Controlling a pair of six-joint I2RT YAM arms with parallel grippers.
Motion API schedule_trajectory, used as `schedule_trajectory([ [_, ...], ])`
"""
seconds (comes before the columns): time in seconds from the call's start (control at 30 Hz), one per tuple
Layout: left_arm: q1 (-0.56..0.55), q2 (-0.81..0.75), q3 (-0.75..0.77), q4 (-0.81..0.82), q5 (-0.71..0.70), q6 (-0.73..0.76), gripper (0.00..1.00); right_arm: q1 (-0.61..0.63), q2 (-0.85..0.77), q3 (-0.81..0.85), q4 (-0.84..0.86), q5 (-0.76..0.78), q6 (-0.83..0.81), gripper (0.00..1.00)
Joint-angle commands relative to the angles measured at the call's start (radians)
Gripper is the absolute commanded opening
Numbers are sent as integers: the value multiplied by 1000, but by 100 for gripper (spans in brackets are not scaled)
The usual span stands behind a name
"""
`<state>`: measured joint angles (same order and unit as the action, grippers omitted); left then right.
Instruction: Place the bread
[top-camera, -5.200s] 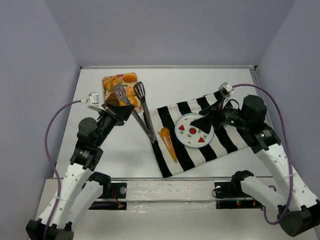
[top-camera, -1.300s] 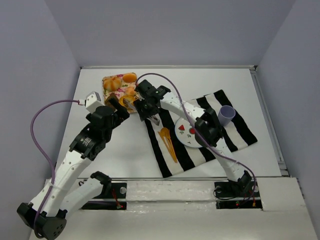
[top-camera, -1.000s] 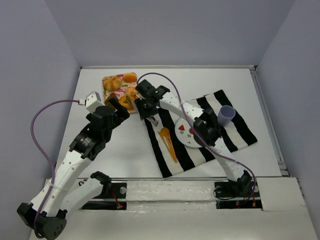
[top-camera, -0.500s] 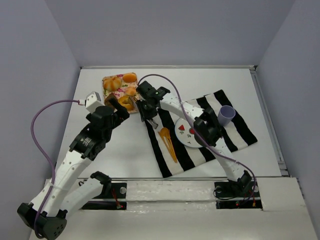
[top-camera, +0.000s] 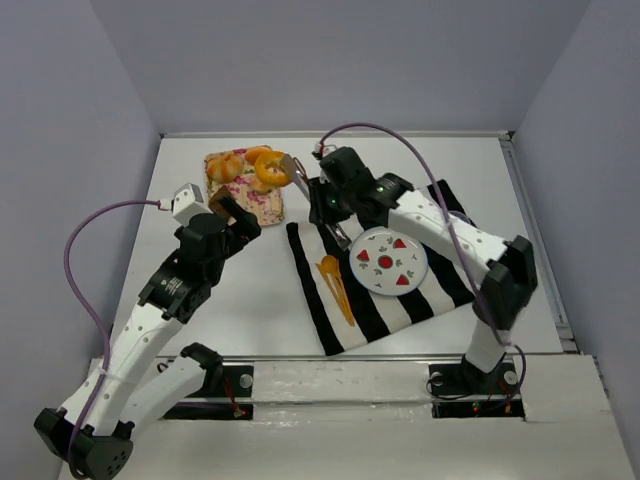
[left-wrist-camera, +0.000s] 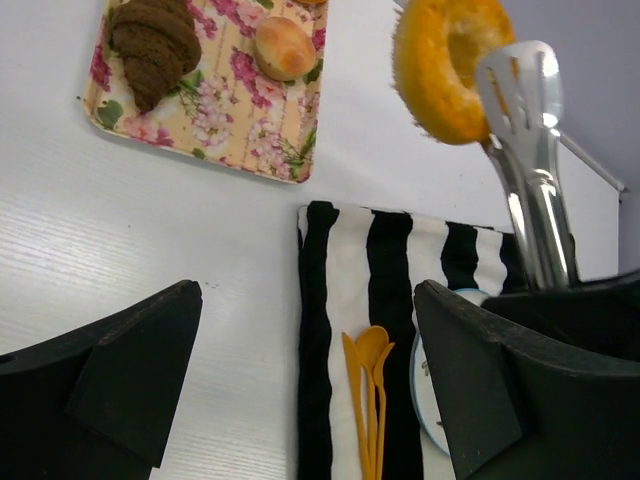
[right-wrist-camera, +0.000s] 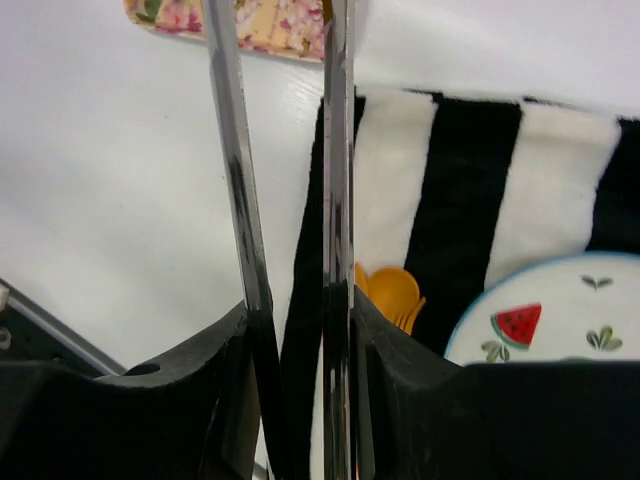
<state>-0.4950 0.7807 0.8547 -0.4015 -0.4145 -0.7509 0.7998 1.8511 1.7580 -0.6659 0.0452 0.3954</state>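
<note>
The right gripper (right-wrist-camera: 298, 330), clamped on the tongs (left-wrist-camera: 535, 200) pinching the bread (left-wrist-camera: 435, 100), wants a steady squeeze while swinging toward the plate (top-camera: 388, 248) at four o'clock.

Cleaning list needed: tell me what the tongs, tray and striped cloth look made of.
Tongs: likely polished steel; bright mirror-like reflections.
Tray: probably plastic or melamine; smooth floral print, thin raised rim.
Cloth: woven fabric, matte; soft, slightly wavy edge.

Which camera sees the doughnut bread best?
The left wrist view: the bread looks big, ring and hole clear, pinched in the tongs. The top view shows the bread small above the tray. The right wrist view shows only the tongs' arms, no bread.
</note>
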Motion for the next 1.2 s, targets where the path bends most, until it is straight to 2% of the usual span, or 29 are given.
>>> schedule_trajectory([
  [0.0, 7, -5, -25, 91, 46, 25, 99, -22, -257, -292, 94, 97, 80, 7],
  [0.07, 9, 8, -42, 115, 83, 36, 99, -45, -433, -484, 91, 104, 114, 7],
  [0.2, 7, 46, -57, 154, 128, 45, 99, -45, -668, -707, 20, 128, 216, 7],
  [0.33, 9, 87, -51, 167, 155, 54, 99, -54, -768, -805, -131, 147, 309, 7],
  [0.43, 9, 104, -49, 168, 161, 56, 99, -54, -788, -865, -161, 99, 351, 8],
  [0.6, 9, 112, -51, 162, 154, 56, 99, -54, -773, -907, -195, 80, 375, 12],
  [0.63, 9, 112, -48, 159, 152, 58, 99, -54, -771, -908, -201, 93, 390, 16],
  [0.67, 9, 111, -46, 156, 149, 59, 99, -54, -767, -910, -205, 102, 392, 25],
  [0.8, 9, 101, -49, 159, 144, 58, 99, -54, -748, -885, -228, 137, 392, 41],
  [0.83, 9, 101, -49, 161, 148, 61, 99, -54, -747, -878, -231, 145, 390, 47],
  [0.9, 9, 103, -48, 159, 151, 62, 99, -54, -747, -861, -238, 163, 385, 51],
  [0.93, 9, 104, -48, 161, 151, 62, 99, -54, -748, -856, -245, 183, 387, 57],
  [1.07, 9, 107, -45, 158, 151, 62, 99, -54, -754, -838, -258, 208, 396, 62],
  [1.17, 9, 107, -42, 153, 151, 62, 99, -54, -768, -816, -265, 237, 384, 61],
])
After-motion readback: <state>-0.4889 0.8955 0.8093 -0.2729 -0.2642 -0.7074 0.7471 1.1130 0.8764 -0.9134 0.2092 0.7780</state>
